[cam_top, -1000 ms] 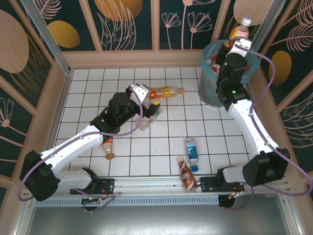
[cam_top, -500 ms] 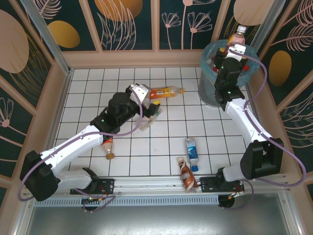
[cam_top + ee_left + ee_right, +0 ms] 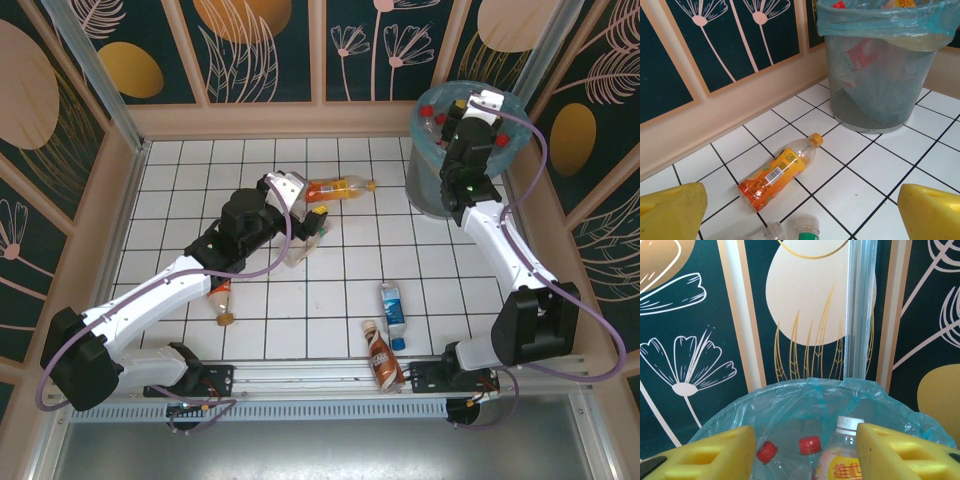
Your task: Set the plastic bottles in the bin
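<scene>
Bottles (image 3: 844, 452) lie inside the bin (image 3: 875, 92).

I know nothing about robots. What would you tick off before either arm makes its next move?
1. Right hand empty and spread open: ok.
2. Right hand above the bin opening, with a white-capped bottle inside: ok.
3. Left hand open: ok.
4. Green-capped bottle centred under the left hand: cannot tell, as it sits at the bottom edge of the left wrist view.
5. Orange bottle lying free, apart from the bin: ok.
6. All bottles binned: not ok. The blue-labelled bottle and brown bottle lie far from the bin.
</scene>
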Available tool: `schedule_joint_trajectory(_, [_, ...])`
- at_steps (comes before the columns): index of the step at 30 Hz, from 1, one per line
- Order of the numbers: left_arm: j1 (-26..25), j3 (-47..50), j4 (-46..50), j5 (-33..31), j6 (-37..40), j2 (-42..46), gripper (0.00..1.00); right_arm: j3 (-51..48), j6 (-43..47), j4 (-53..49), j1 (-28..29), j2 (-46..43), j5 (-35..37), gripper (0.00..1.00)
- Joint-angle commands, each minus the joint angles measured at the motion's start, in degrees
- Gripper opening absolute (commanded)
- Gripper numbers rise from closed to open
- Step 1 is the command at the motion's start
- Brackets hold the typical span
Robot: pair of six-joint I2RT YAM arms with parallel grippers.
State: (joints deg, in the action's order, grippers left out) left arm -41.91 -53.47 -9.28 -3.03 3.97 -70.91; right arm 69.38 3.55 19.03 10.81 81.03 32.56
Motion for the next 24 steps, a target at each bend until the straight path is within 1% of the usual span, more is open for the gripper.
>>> schedule_joint_trajectory(1, [0.28,-1.27,-1.88,0.43,-0.39,0.69,0.97,2.86,-2.17,-1.47,0.07,-1.09,-0.09,0.56])
schedule_joint_trajectory(5, [0.27,-1.41,-1.73,0.3,-0.31,0.6,0.97,4.82,-3.69,-8.22,2.15,-2.37,-2.99,0.57])
schedule_joint_trajectory(10, [0.32,-1.9,-0.66,0.64,0.19,0.68,0.97,3.35,-6.87,-17.0,9.91,-8.48,-2.49,0.61])
schedule_joint_trajectory(12, [0.25,-1.9,-0.18,1.75,1.21,1.04,0.97,3.85,-10.98,-25.04,13.55,-11.09,-2.88,0.62])
schedule_joint_trajectory(14, [0.23,-1.94,0.5,4.06,2.63,1.39,0.97,4.39,-16.93,-34.08,17.12,-13.05,-4.04,0.62])
schedule_joint_trajectory(16, [0.18,-1.9,1.35,6.52,3.38,1.64,0.97,3.93,-22.02,-42.28,20.16,-14.7,-7.79,0.63])
schedule_joint_trajectory(17, [0.22,-1.9,1.74,8.04,3.83,1.79,0.97,3.54,-25.16,-46.95,22.61,-15.21,-9.46,0.64])
schedule_joint_trajectory(20, [0.15,-1.9,3.55,14.0,6.11,2.0,0.96,1.78,-33.39,-59.1,27.43,-15.24,-15.68,0.65])
schedule_joint_trajectory(22, [-0.2,-3.78,5.43,17.87,7.88,2.12,0.95,-0.98,-37.81,-64.71,30.88,-14.83,-20.44,0.64])
schedule_joint_trajectory(24, [-0.86,-4.65,8.52,20.56,9.32,2.1,0.95,-4.37,-42.56,-68.98,35.94,-14.16,-23.02,0.62])
